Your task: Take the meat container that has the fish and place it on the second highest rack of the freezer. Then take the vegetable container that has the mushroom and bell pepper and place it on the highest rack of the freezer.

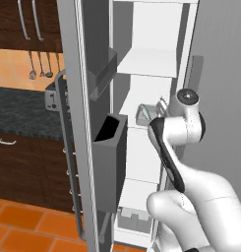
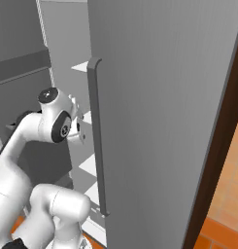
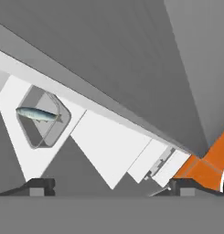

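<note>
Meat container [image 3: 42,117]: seen at left of the hand view, set on a white freezer shelf [image 3: 106,148], the fish [image 3: 37,114] lying across it.
Gripper [image 3: 109,186]: jaws spread wide, nothing held; fingertips [image 3: 38,186] at bottom of frame.
Relation: container lies apart, up-left of the gripper.
Handling: judged light, rigid, smooth and see-through; a rim edge is advised for grasping.

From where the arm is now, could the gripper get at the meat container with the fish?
Probably yes: the gripper is open, and the meat container with the fish sits uncovered on a white freezer shelf ahead, nothing between them.
</note>
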Robot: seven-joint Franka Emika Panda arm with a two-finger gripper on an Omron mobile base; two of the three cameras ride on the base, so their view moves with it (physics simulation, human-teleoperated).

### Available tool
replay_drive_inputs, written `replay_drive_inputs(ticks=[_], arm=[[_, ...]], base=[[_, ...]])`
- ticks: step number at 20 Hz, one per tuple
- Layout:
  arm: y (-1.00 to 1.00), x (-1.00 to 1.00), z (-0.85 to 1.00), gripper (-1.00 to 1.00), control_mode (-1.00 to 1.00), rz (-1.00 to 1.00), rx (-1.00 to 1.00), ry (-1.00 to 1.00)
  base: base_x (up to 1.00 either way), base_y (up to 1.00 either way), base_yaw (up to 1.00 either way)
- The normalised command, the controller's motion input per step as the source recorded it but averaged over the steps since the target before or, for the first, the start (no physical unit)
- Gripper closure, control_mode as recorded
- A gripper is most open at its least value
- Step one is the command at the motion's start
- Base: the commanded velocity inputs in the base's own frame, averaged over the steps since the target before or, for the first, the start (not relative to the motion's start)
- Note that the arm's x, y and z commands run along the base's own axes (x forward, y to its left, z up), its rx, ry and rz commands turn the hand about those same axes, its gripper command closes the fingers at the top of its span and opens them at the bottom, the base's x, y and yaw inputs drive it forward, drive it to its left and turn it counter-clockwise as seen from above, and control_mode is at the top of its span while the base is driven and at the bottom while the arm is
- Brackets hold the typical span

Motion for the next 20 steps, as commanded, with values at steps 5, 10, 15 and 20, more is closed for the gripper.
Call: replay_drive_inputs(ticks=[5, 10, 15, 20], arm=[[0.0, -1.0, 0.02, -1.0, -1.0, 0.2, -0.06, 0.07], [-0.01, -0.92, 0.0, -1.0, -1.0, 0.26, -0.1, 0.1], [-0.03, -0.54, 0.11, -1.0, -1.0, 0.24, -0.16, 0.05], [0.0, 0.0, 0.1, -1.0, -1.0, 0.46, -0.08, 0.0]], base=[[0.0, 0.0, 0.0], [0.0, 0.0, 0.0], [0.0, 0.0, 0.0], [0.0, 0.0, 0.0]])
